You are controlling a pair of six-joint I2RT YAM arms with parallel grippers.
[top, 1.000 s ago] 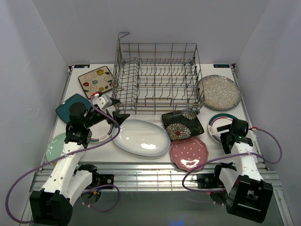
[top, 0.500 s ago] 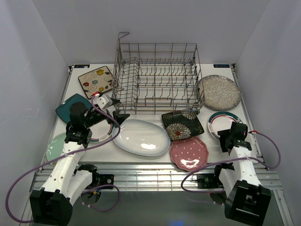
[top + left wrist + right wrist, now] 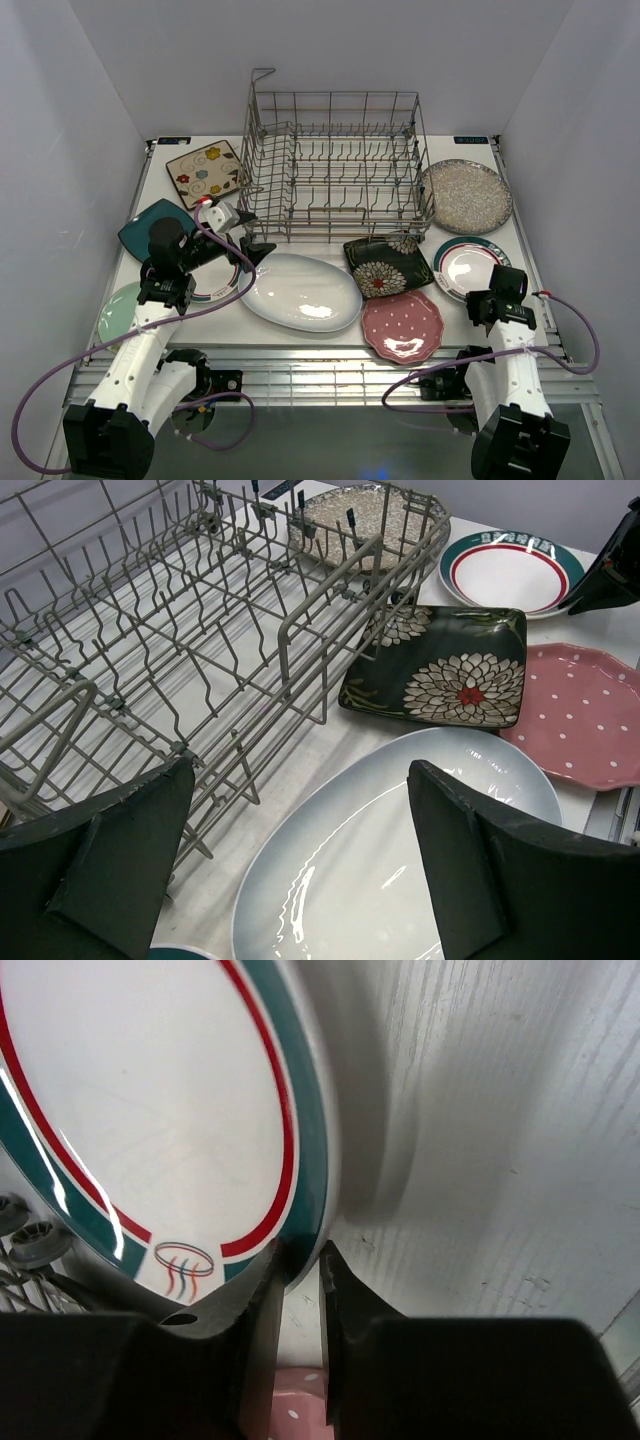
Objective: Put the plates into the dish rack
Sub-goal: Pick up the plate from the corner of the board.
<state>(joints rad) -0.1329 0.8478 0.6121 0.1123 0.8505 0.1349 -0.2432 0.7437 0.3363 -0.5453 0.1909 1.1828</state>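
We can read no words or numbers anywhere. The teal-rimmed plate (image 3: 150, 1110) carries one small emblem (image 3: 183, 1263) just inside its rim, an oval with three wavy strokes. In the left wrist view, pale marks (image 3: 505, 538) on that rim are too small to read.

Rack (image 3: 335, 165): grey wire. Oval plate (image 3: 300, 292): white. Square plate (image 3: 388, 265): black, floral. Scalloped plate (image 3: 402, 325): pink, white-dotted. Round plate (image 3: 468, 265): white, teal-and-red rim.
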